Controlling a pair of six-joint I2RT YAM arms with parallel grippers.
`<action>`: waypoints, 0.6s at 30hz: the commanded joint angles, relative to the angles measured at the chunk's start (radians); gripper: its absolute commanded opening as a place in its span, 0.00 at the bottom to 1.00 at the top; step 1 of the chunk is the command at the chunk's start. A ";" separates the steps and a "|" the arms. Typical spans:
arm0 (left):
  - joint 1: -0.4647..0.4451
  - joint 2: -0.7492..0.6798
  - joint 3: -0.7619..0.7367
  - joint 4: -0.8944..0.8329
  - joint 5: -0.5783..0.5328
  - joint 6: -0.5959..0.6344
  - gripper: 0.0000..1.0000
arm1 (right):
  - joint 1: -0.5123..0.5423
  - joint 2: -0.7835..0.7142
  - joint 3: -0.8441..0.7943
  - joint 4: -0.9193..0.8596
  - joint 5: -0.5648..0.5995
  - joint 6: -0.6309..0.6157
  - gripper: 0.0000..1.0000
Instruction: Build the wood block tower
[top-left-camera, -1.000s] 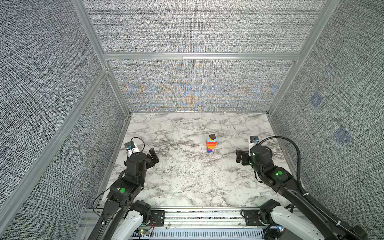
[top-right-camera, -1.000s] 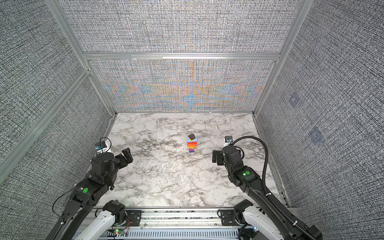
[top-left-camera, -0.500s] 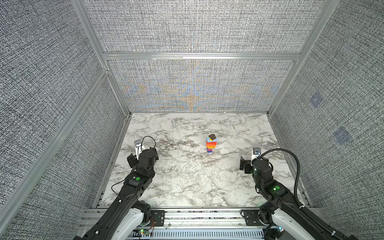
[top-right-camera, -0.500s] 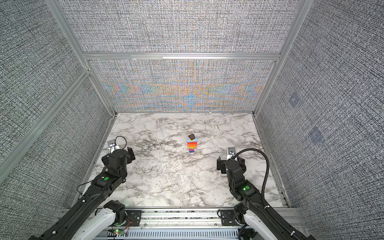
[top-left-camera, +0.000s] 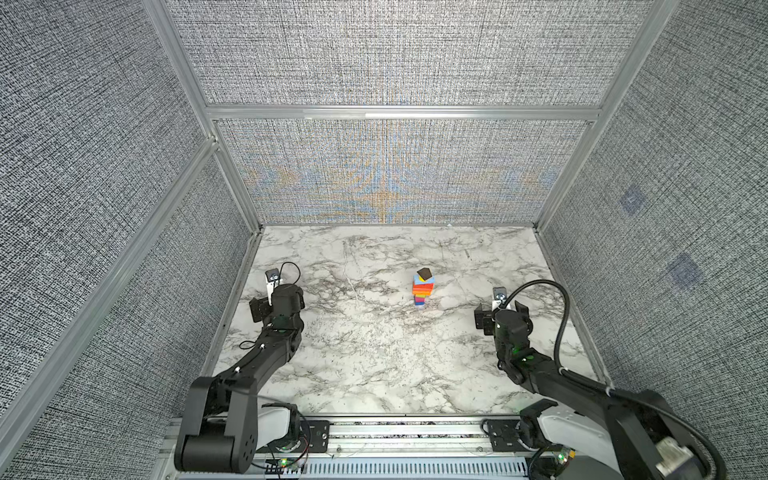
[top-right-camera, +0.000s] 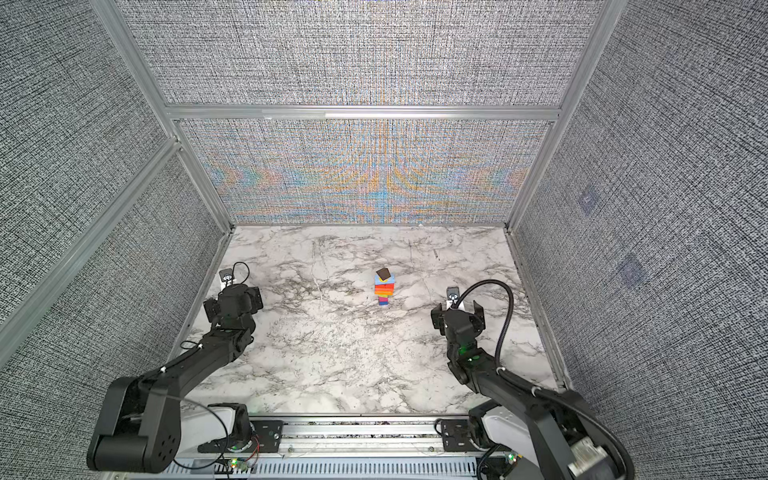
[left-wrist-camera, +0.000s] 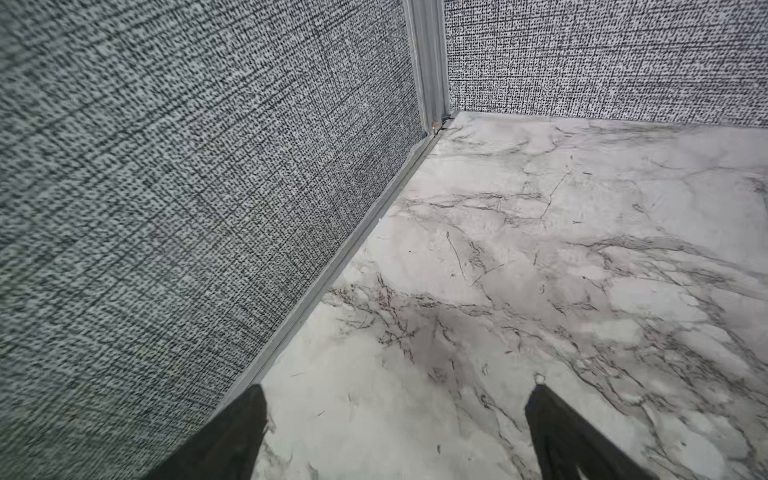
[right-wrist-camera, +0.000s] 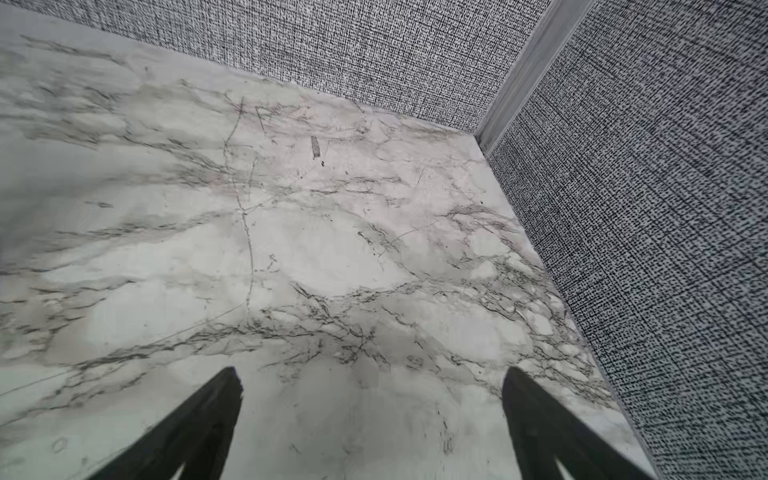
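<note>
The tower (top-left-camera: 423, 289) (top-right-camera: 385, 289) stands alone in the middle of the marble table, a narrow column of wood blocks. Blue and pink sit low, orange-red slabs above, then light blue, with a dark brown cube (top-left-camera: 424, 273) (top-right-camera: 383, 273) turned on top. My left gripper (top-left-camera: 277, 305) (top-right-camera: 233, 303) (left-wrist-camera: 397, 390) hangs open and empty by the left wall, far from the tower. Open and empty too, my right gripper (top-left-camera: 501, 313) (top-right-camera: 457, 314) (right-wrist-camera: 372, 374) hovers right of the tower. Neither wrist view shows any block.
Grey fabric walls with aluminium posts (left-wrist-camera: 428, 62) (right-wrist-camera: 519, 75) close in the table (top-left-camera: 374, 353) at the left, back and right. The left gripper is close to the left wall's base rail (left-wrist-camera: 332, 266). A metal rail (top-left-camera: 407, 430) runs along the front edge.
Both arms changed pose and both wrists turned to face the back corners. Both grippers stayed open and empty. The tower has not moved.
</note>
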 joint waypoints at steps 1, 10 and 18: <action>0.027 0.083 0.004 0.158 0.099 0.004 0.99 | -0.022 0.154 -0.010 0.400 0.017 -0.069 0.99; 0.055 0.156 -0.003 0.259 0.264 0.005 0.99 | -0.053 0.392 -0.027 0.727 -0.024 -0.148 0.99; 0.051 0.109 -0.141 0.451 0.355 0.057 0.99 | -0.132 0.397 -0.086 0.781 -0.189 -0.074 0.99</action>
